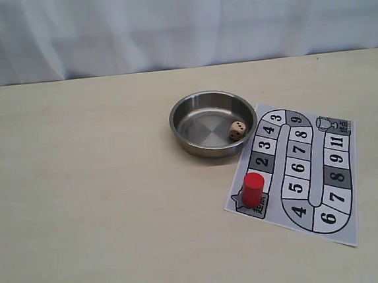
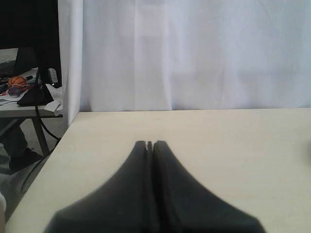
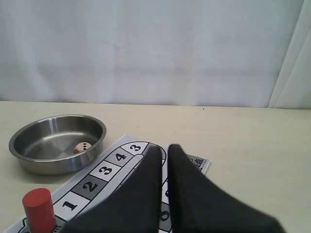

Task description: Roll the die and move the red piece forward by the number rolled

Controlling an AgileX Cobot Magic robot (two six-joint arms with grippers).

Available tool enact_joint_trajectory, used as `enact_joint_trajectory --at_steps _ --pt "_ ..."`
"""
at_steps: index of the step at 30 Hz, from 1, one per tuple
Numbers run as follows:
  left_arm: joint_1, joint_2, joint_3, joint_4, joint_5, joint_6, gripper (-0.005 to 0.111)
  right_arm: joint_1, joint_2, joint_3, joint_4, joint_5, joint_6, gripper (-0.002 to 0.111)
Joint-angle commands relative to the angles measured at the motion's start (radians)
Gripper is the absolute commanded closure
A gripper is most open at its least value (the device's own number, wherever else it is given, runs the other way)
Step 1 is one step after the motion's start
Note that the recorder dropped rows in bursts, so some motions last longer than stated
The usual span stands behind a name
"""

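Note:
The die (image 1: 237, 130), a small tan cube with dark pips, lies inside the steel bowl (image 1: 181, 110) near its right wall; the right wrist view also shows the die (image 3: 81, 147) in the bowl (image 3: 29, 162). The red piece (image 1: 253, 189) stands upright on the board's star corner just before square 1, and the right wrist view shows the red piece (image 3: 39, 209) there too. My right gripper (image 3: 164, 148) is held up short of the numbered board (image 3: 104, 170), shut to a slim gap and holding nothing. My left gripper (image 2: 149, 143) is shut and empty over bare table. Neither gripper shows in the exterior view.
The paper board (image 1: 311, 170), with a winding track of numbered squares, lies right of the bowl. A white curtain (image 1: 179, 23) backs the table. In the left wrist view the table edge (image 2: 58, 141) drops off beside a cluttered desk (image 2: 24, 92).

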Motion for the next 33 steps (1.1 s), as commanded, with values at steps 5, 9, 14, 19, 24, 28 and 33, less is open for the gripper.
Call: enact_joint_trajectory --at_steps 5,9,14,19,24,28,33 --pt "0.000 -0.001 -0.005 -0.001 -0.007 -0.002 0.107 0.002 -0.004 0.003 0.001 -0.003 0.003 0.104" --pt "0.000 -0.001 -0.005 -0.001 -0.007 -0.002 0.107 0.002 -0.004 0.003 0.001 -0.010 0.003 0.104" --pt "0.000 -0.001 -0.005 -0.001 -0.007 -0.002 0.107 0.002 -0.004 0.003 0.001 -0.096 0.003 0.104" --pt "0.000 -0.001 -0.005 -0.001 -0.007 -0.002 0.107 0.002 -0.004 0.003 0.001 -0.267 0.003 0.104" --pt "0.000 -0.001 -0.005 -0.001 -0.007 -0.002 0.107 0.002 -0.004 -0.007 0.008 -0.363 0.057 0.104" --pt "0.000 -0.001 -0.005 -0.001 -0.007 -0.002 0.107 0.002 -0.004 -0.101 0.067 -0.252 0.057 0.104" --pt "0.000 -0.001 -0.005 -0.001 -0.007 -0.002 0.107 0.002 -0.004 -0.244 0.067 -0.076 0.057 0.104"
